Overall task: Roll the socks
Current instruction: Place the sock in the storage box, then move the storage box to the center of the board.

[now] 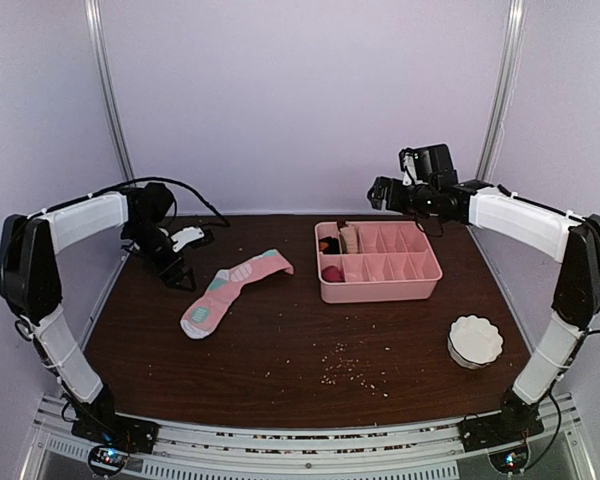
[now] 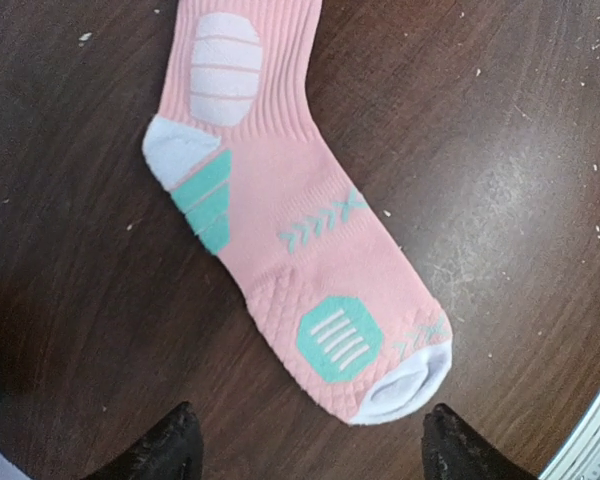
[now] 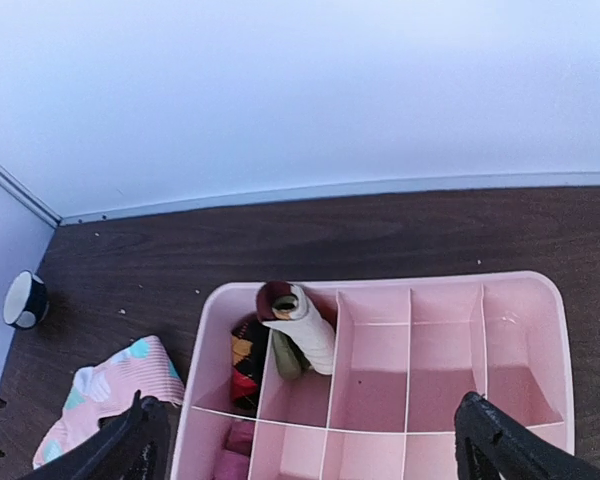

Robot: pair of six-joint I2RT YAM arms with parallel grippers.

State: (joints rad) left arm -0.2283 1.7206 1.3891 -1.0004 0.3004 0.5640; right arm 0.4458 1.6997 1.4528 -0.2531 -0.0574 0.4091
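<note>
The pink sock [image 1: 232, 285] with mint-green patches lies flat and unrolled on the dark table, left of the tray. In the left wrist view the pink sock [image 2: 280, 220] stretches away from me, its white toe nearest. My left gripper [image 2: 310, 455] hovers over that toe end, open, a black fingertip on either side and nothing between them. The beige sock [image 3: 305, 325] with a maroon end sits rolled in a back-left compartment of the pink tray [image 3: 440, 283]. My right gripper [image 3: 315, 445] hangs open above the tray, holding nothing. From above, the left gripper [image 1: 172, 264] is at the table's left, the right gripper [image 1: 382, 190] above the tray [image 1: 380, 292].
A dark argyle roll [image 3: 242, 365] and a maroon item [image 3: 235, 455] fill other left tray compartments. A white fluted bowl [image 1: 475, 340] stands at the front right. Crumbs [image 1: 345, 365] dot the table's front middle. A small dark cup [image 3: 25, 300] sits near the back left wall.
</note>
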